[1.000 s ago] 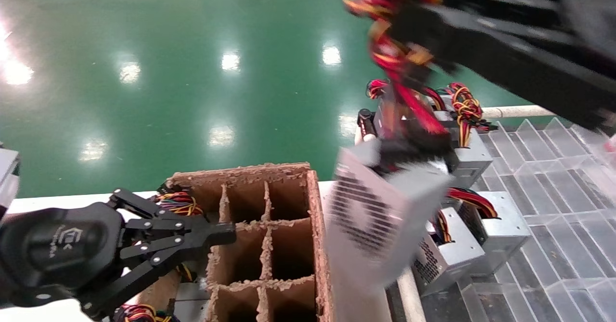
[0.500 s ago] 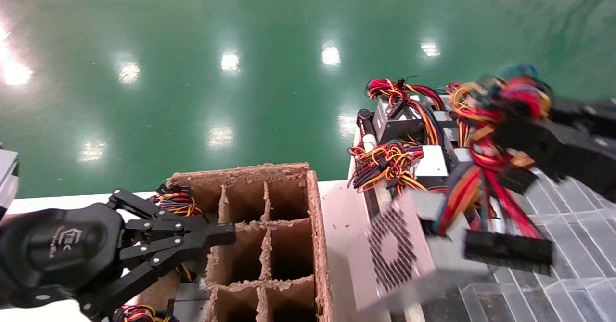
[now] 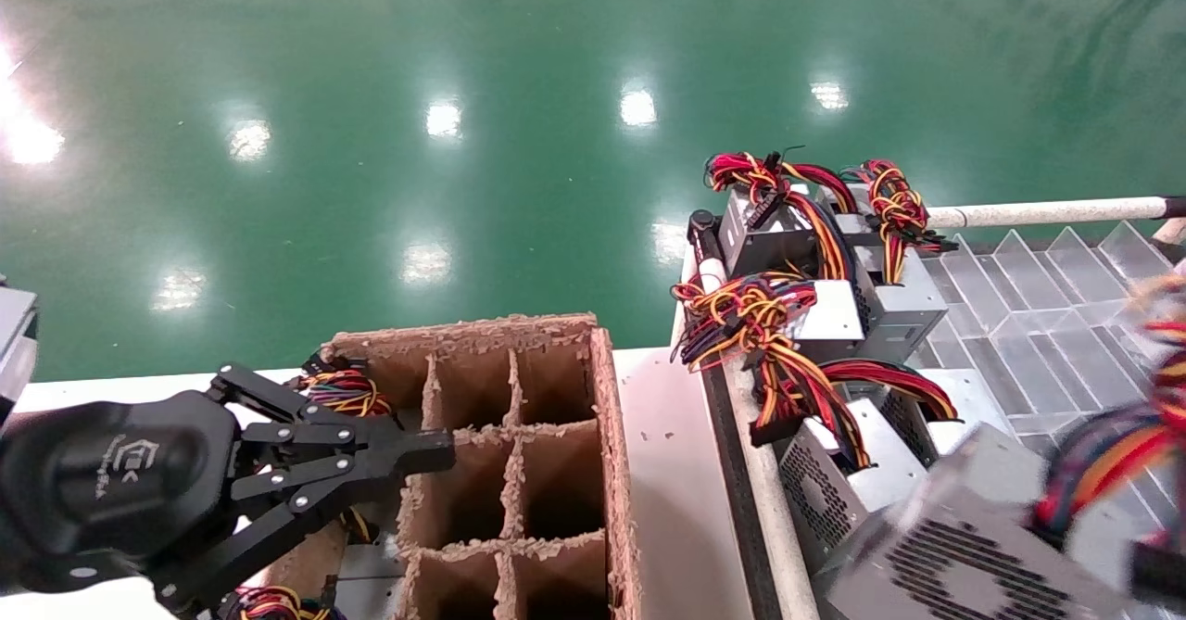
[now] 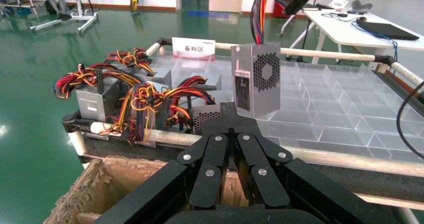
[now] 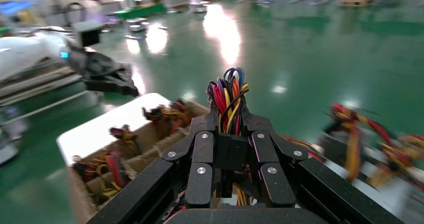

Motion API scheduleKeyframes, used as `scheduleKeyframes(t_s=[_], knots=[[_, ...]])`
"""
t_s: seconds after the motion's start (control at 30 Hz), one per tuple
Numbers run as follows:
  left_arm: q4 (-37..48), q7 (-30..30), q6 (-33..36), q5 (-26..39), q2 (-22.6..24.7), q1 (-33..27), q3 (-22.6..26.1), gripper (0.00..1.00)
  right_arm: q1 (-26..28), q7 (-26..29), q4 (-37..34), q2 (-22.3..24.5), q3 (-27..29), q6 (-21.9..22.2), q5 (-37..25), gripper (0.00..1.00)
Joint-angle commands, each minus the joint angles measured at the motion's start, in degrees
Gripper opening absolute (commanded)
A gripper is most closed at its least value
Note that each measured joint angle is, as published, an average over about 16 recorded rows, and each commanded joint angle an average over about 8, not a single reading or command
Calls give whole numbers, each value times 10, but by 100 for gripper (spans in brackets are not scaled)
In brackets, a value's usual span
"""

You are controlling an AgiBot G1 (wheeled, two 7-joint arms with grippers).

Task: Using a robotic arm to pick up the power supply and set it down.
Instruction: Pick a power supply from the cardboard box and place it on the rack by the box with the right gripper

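Note:
A grey power supply [image 3: 964, 555] with a vent grille hangs tilted at the lower right, over the near end of the rack. In the left wrist view this power supply [image 4: 256, 79] dangles by its wires above the clear tray. My right gripper [image 5: 229, 118] is shut on its red, yellow and black wire bundle [image 5: 227, 97]. The head view shows only that bundle [image 3: 1112, 458] at the right edge, not the gripper's fingers. My left gripper [image 3: 443, 453] is shut and holds nothing, resting over the left side of the cardboard box, its tips [image 4: 228, 109] pointing at the rack.
The brown cardboard divider box [image 3: 607, 435] stands in the middle, with wired units [image 3: 343, 388] in its left cells. Several more power supplies [image 3: 834, 314] crowd the rack's left end. A clear compartment tray [image 3: 1038, 314] with a white rail [image 3: 1038, 212] fills the right side.
The held power supply has swung from beside the cardboard box's right edge to the right and downward, ending low over the rack. The right arm has left the top of the view. The left gripper stayed put.

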Motion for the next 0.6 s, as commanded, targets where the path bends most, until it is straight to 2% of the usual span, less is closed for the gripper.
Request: scheduleKeyframes(t_s=[0.03,0.3,0.6], knots=[[0,0,0,0,0,0,0,0,-1,-24,0,28,-35,-9,25,0],[0,0,0,0,0,0,0,0,20,-102,-1,75,-172,-37,86,0],[0,0,0,0,0,0,0,0,38,-149,-4,74,-265,-47,113,0]])
